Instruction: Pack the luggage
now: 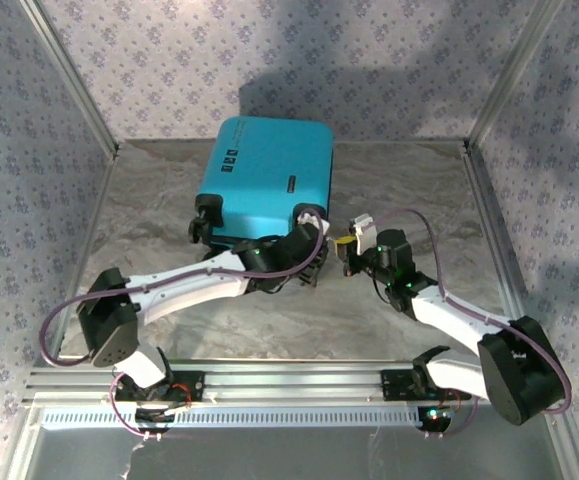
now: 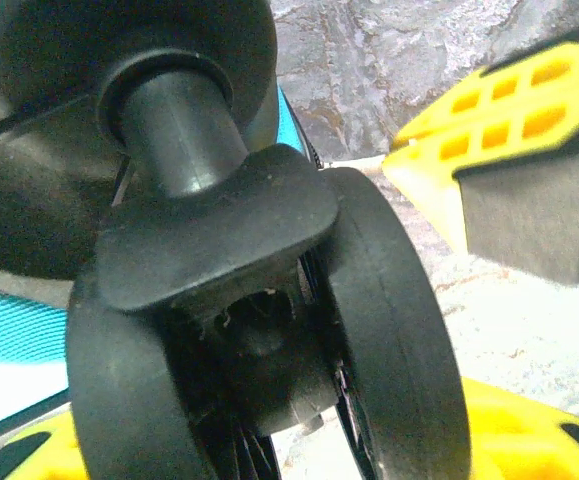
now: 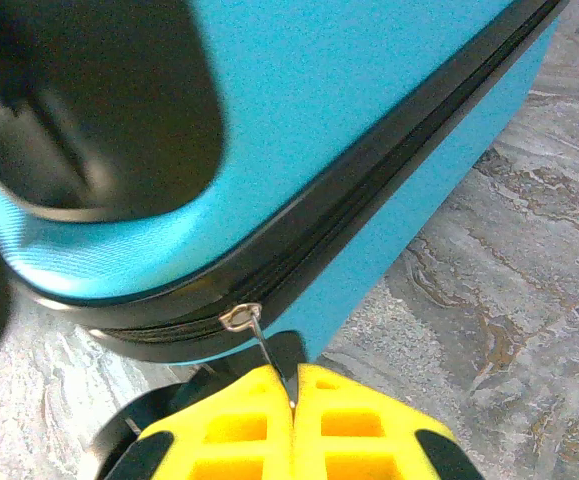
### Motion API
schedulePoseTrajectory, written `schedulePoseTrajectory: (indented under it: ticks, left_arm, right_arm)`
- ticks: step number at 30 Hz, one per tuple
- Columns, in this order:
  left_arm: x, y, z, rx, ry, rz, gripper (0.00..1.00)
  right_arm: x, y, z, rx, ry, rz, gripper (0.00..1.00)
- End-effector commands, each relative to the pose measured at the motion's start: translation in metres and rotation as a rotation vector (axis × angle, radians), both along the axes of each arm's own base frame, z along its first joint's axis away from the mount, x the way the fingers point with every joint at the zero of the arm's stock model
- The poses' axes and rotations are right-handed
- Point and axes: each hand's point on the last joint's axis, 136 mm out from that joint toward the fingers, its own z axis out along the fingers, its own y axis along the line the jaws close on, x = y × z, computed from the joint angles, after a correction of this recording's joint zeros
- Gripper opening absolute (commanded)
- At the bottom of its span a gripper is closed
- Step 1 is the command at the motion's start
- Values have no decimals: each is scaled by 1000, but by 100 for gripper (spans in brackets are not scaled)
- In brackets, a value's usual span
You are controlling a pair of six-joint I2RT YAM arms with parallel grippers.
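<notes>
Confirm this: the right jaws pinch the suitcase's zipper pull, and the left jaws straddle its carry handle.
Wrong on the handle: the left wrist view shows the left gripper straddling a black wheel of the turquoise suitcase. The right gripper does pinch the zipper pull.

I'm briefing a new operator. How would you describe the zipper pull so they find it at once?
Find the turquoise luggage, then follow the black zipper band along its shell to a rounded corner. The zipper pull is the thin silver tab hanging there, pinched in the shut yellow right claw: bright metal against black and turquoise.
</notes>
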Motion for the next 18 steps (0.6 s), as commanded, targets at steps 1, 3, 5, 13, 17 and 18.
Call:
schedulePoseTrajectory:
  ticks: [1,3,5,13,17,18]
  left_arm:
    - [-10,16,32,-43,-51,-71,25]
    - [-17,24,32,-47,-52,-83,25]
    - [-24,32,34,-64,-55,-96,25]
    - [-46,56,26,-178,-68,-126,25]
    - [-36,85,24,-211,-88,-33,25]
    - [-30,96,23,-219,-86,7,25]
  right_arm:
    - [37,-46,10,-37,-24,-242,0]
    - [45,-48,10,-40,-21,-256,0]
    - [55,-52,11,-40,-15,-277,0]
    - [122,-90,8,-15,35,-419,0]
    - [145,-118,0,29,86,-497,0]
    - [146,-119,0,43,87,-493,0]
